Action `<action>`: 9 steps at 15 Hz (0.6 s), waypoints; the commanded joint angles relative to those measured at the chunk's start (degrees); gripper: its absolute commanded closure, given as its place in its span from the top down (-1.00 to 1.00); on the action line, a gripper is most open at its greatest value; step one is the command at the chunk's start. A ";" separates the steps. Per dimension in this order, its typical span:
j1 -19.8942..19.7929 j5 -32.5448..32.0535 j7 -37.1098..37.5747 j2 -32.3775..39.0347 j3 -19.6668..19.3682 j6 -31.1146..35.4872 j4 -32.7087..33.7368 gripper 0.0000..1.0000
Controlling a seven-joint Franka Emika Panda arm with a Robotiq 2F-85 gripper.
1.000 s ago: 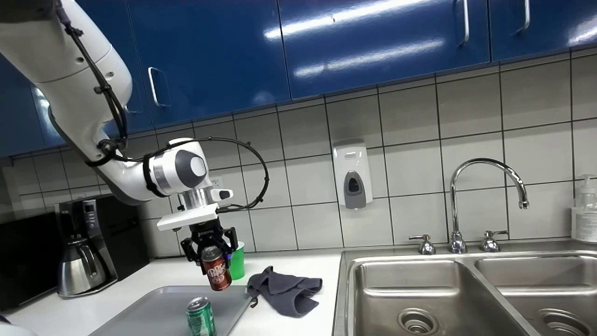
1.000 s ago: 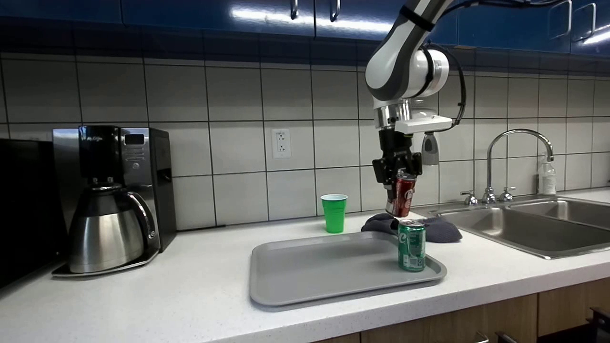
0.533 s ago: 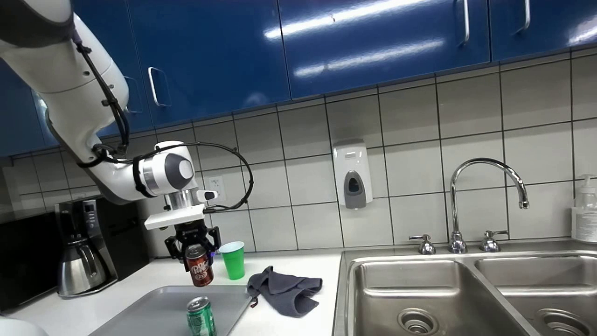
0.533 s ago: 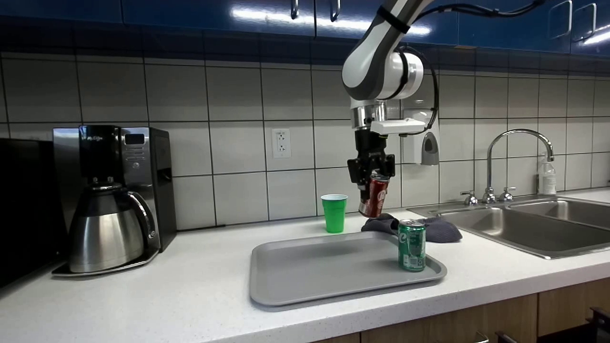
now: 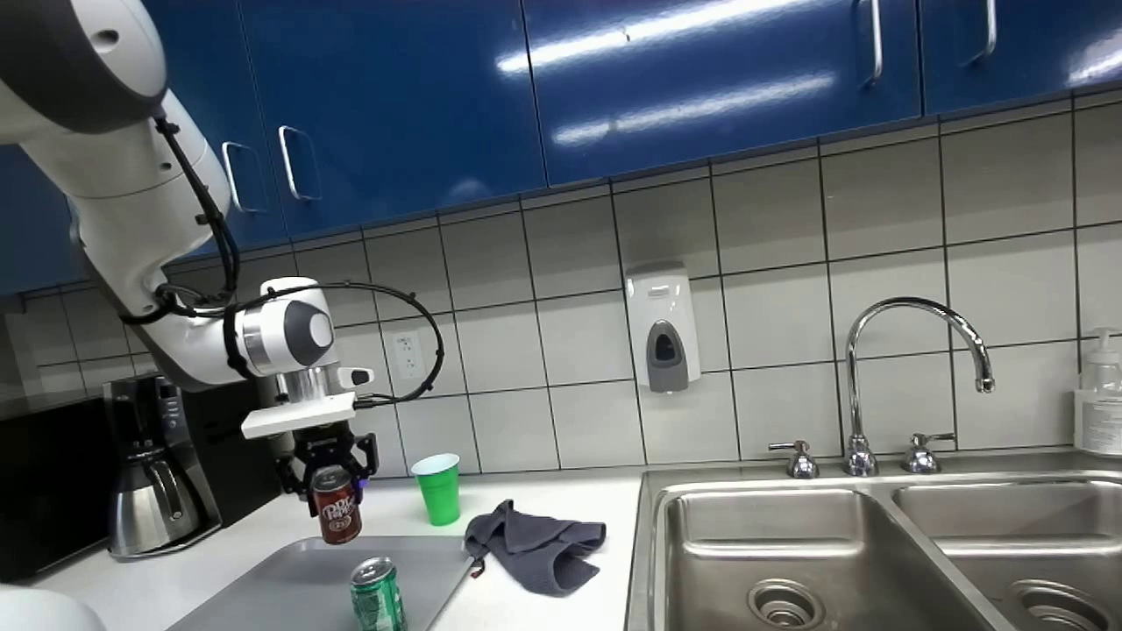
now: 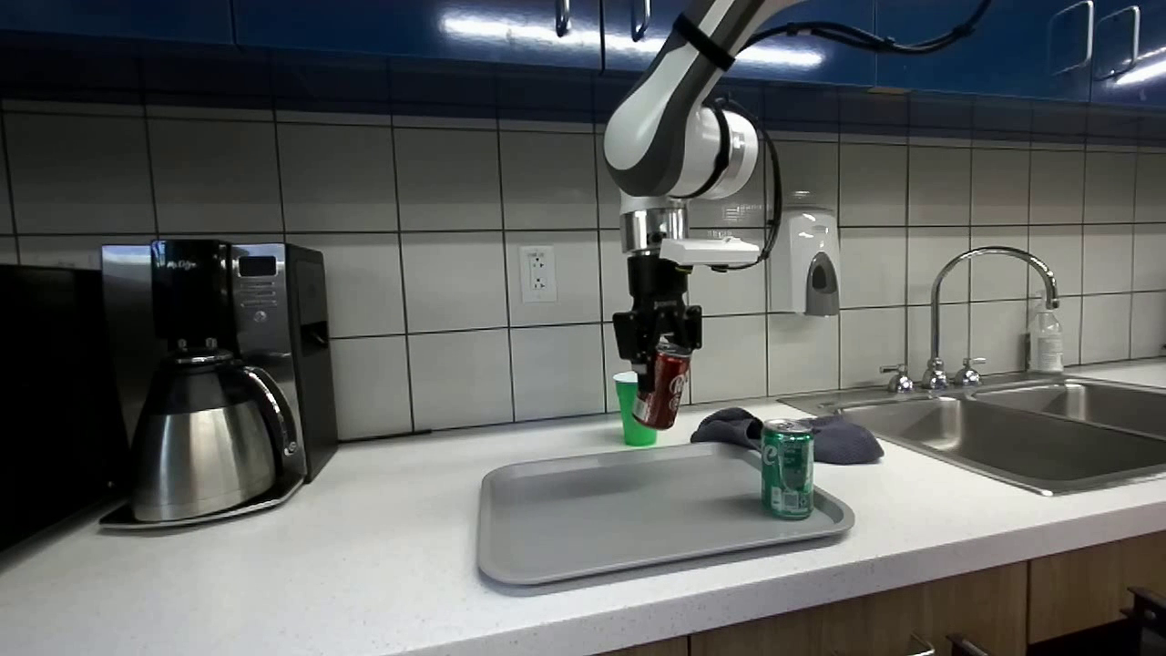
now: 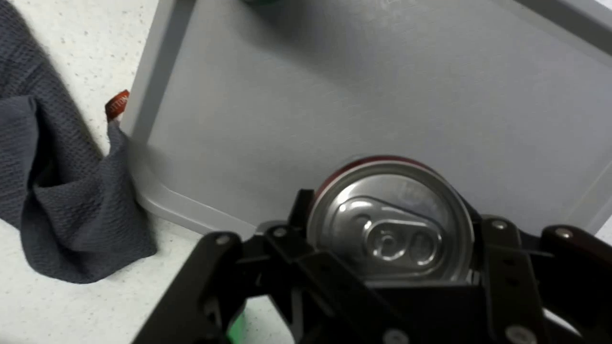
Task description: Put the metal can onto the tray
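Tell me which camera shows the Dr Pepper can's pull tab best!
The wrist view: it looks down on the Dr Pepper can, so its pull tab shows clearly. Both exterior views show mainly the can's side; I can't make out the tab.

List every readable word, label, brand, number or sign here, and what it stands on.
"DR PEP...": red can, ending unclear.
"TTON": red tag on cloth, start unclear.
"Mr. Coffee", probably: coffee maker.
"e": green can, rest unreadable.
Too small or blurred: soap bottle, wall dispenser.

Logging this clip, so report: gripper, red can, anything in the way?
Gripper closed around red can. Held aloft, tilted, not yet on tray. Green can upright on tray, possible obstacle.
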 commanded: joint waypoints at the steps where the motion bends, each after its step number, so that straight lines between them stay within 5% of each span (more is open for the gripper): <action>1: 0.37 -0.14 -2.76 2.33 1.26 -3.96 3.20 -0.20; 9: 1.35 -2.11 -3.98 7.57 1.29 -17.73 9.05 -0.20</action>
